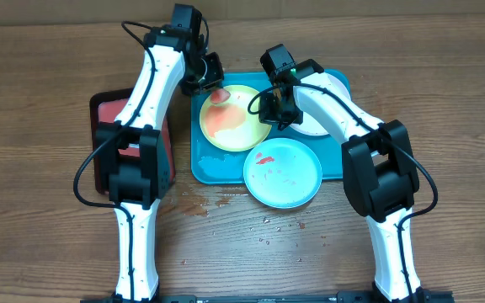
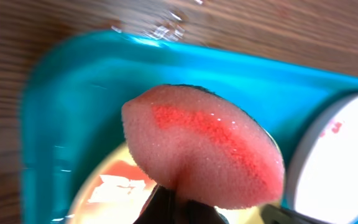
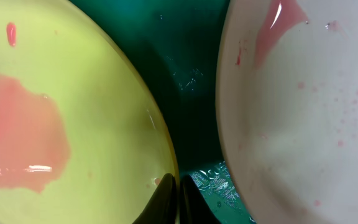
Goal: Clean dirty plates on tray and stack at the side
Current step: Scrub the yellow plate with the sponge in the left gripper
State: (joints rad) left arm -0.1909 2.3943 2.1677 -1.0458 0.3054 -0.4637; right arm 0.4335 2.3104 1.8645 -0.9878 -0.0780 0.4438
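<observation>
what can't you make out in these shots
white plate: overhead, the right arm covers most of it; both wrist views crop it.
right hand: right wrist view, its fingertips are in view, but a grip on the yellow-green plate rim is unsure.
red tray: overhead, the left arm hides much of it.
sponge: left wrist view, it blocks much of the yellow-green plate.

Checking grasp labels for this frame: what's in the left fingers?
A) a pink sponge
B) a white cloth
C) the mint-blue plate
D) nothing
A: the left wrist view shows the left gripper with its fingers pinched on a pink sponge streaked red, over the yellow-green plate on the tray.
</observation>
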